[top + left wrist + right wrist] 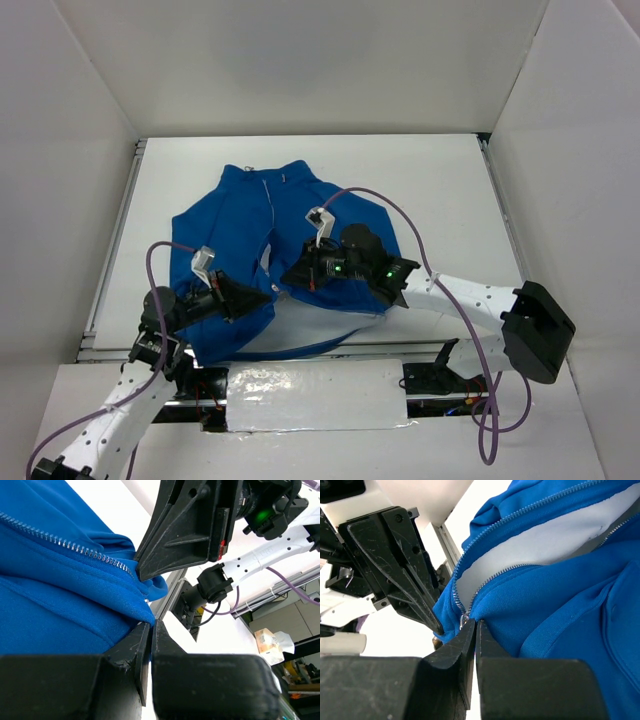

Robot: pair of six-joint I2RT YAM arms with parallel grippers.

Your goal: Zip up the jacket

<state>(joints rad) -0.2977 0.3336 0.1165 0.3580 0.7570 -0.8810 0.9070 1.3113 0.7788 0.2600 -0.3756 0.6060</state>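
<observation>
Here a white table (440, 200) carries the royal-blue fleece jacket (240, 215), which lies flat about the middle, collar toward the far side and hem toward the arms.

The front is parted low down. In the right wrist view the two sides spread apart higher up, showing a band of pale lining (545, 545) between them.

Both arms reach in over the hem and meet at the lower front, the two black grippers nearly touching.

The left gripper (151, 625) is clenched, its fingers pressed together with the edge of the blue fleece running into their tips. It pinches the jacket at the hem just beside the zipper's foot.

The right gripper (474, 624) is likewise closed tight, its tips nipped on the fleece where the two rows of teeth converge.

The light silver-grey zipper (510, 570) runs up from that spot, its teeth unjoined along the visible stretch.

The small metal slider (464, 620) sits right at the right gripper's fingertips. Whether its pull tab lies between the pads cannot be told.
</observation>
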